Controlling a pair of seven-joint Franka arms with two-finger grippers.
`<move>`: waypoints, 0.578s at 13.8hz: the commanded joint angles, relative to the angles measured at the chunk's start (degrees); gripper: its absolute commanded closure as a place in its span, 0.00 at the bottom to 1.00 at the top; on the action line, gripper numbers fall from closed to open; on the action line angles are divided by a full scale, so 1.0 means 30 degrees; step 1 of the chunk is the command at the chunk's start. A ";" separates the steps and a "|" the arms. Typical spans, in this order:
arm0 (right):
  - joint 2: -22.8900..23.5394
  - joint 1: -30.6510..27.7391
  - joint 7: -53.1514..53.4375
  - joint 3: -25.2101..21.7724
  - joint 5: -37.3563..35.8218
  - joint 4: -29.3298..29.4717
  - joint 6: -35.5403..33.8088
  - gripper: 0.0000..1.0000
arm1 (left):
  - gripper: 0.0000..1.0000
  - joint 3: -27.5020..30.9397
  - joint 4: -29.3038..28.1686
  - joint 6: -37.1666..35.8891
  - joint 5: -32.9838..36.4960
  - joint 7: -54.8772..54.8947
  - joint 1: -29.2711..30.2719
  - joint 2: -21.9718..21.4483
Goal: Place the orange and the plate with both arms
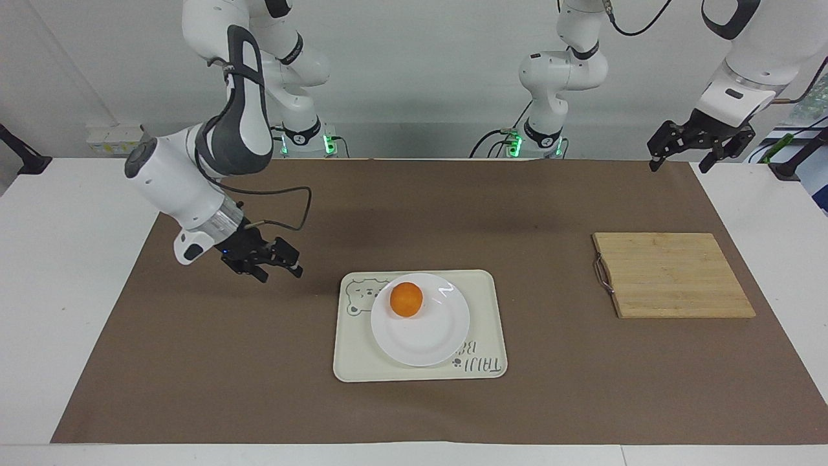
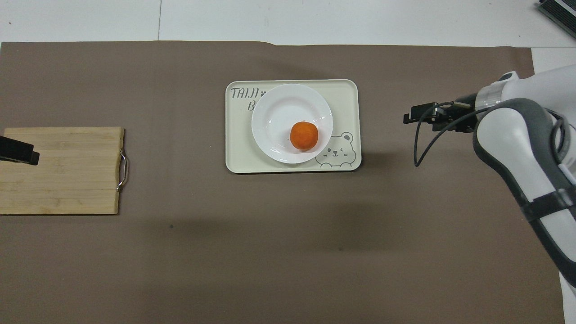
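Observation:
The orange (image 1: pixel 406 299) sits in the white plate (image 1: pixel 424 336), on the part of its well nearest the robots. The plate stands on a cream tray. In the overhead view the orange (image 2: pixel 304 135) lies in the plate (image 2: pixel 279 108) toward the right arm's end. My right gripper (image 1: pixel 280 272) is open and empty, raised over the brown mat beside the tray, toward the right arm's end; it also shows in the overhead view (image 2: pixel 416 118). My left gripper (image 1: pixel 679 163) is open and empty, held high at the left arm's end of the table, where that arm waits.
The cream tray (image 1: pixel 482 291) with a bear drawing lies mid-table on the brown mat (image 1: pixel 194 356). A wooden cutting board (image 1: pixel 673 275) with a metal handle lies toward the left arm's end. A black cable loops off the right wrist.

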 commanded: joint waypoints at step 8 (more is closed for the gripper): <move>-0.5602 -0.1190 0.1318 0.0389 -0.7493 0.0091 -0.5483 0.00 | 0.00 0.0056 -0.0163 0.0179 0.0244 -0.0195 -0.0080 -0.0227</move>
